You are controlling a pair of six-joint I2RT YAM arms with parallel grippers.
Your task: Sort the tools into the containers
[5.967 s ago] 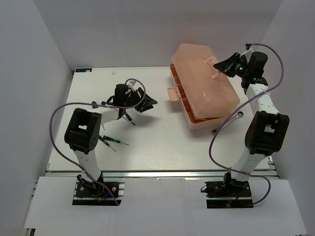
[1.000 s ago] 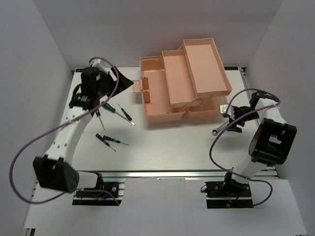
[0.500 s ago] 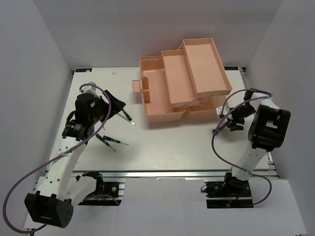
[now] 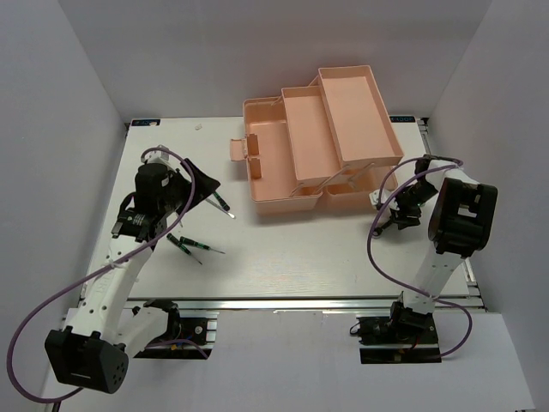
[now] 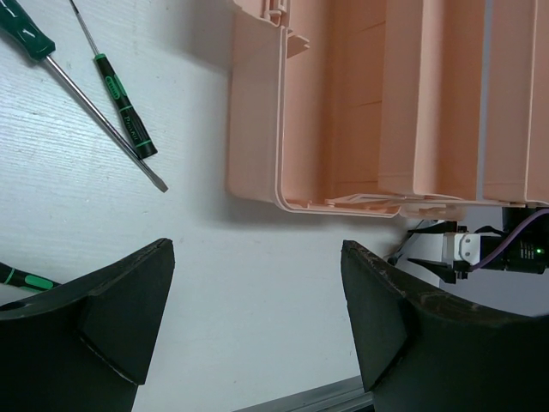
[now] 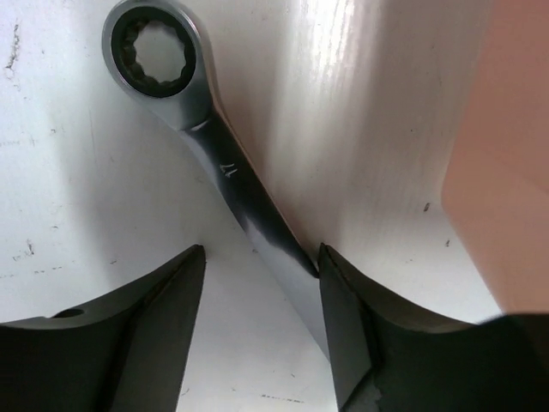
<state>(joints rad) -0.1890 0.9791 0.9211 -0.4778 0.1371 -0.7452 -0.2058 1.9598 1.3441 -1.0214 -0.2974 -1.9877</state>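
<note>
The salmon-pink toolbox (image 4: 273,176) stands open at the back middle, its tiered trays (image 4: 353,112) fanned out and empty. The silver wrench (image 6: 214,146) lies flat on the table beside the toolbox's right end. My right gripper (image 6: 262,292) is open and straddles its shaft, the right finger (image 6: 360,335) touching it. My left gripper (image 5: 257,318) is open and empty, hovering left of the toolbox (image 5: 377,103). Two screwdrivers (image 5: 124,107) lie ahead of it and a third (image 5: 21,279) beside its left finger. From above I see screwdrivers (image 4: 190,245) by the left gripper (image 4: 190,190).
White walls close in the table on the left, back and right. The toolbox's open lid latch (image 4: 242,150) sticks out to the left. Purple cables loop from both arms, one hanging beside the wrench spot (image 4: 375,230).
The toolbox, shut six seconds ago, now stands open. My left gripper has moved left from the middle of the table and up over the screwdrivers. My right gripper has dropped onto the wrench.
</note>
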